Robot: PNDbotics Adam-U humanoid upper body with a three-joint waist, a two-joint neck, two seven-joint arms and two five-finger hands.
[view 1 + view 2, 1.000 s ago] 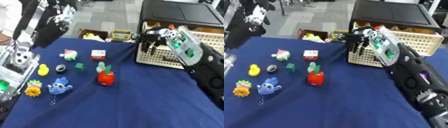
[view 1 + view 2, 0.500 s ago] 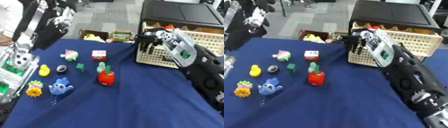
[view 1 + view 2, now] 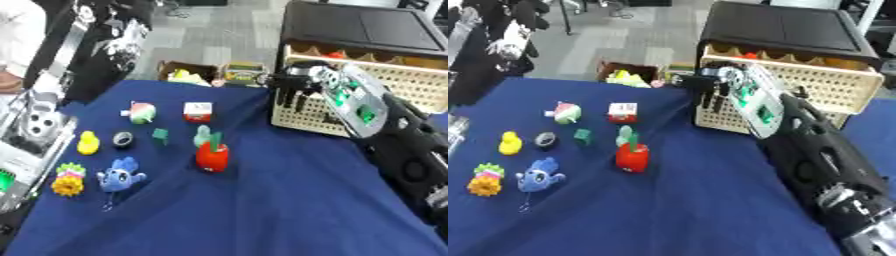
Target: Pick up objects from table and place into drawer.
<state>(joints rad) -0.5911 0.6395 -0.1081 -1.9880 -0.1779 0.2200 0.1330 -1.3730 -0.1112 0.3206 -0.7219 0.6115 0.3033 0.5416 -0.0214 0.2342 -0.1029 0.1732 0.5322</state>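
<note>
Here a blue cloth [image 3: 289, 200] covers the table over grey floor [image 3: 210, 35]; right hand [image 3: 710, 87] fingers seemingly curled, empty.

A matt blue cloth [image 3: 262, 210] covers the counter, lying creased. The drawer [image 3: 833, 85] looks like cream perforated plastic under a matt black top. Left of it, the red toy [image 3: 212, 156] has a glossy plastic sheen; the right hand [image 3: 293, 87] is matt black

A grey tiled floor [image 3: 219, 35] is seen beyond the worktop [image 3: 262, 210], which is covered in dark blue cloth. A small open cardboard box [image 3: 627, 76] is set on the floor behind it.
</note>
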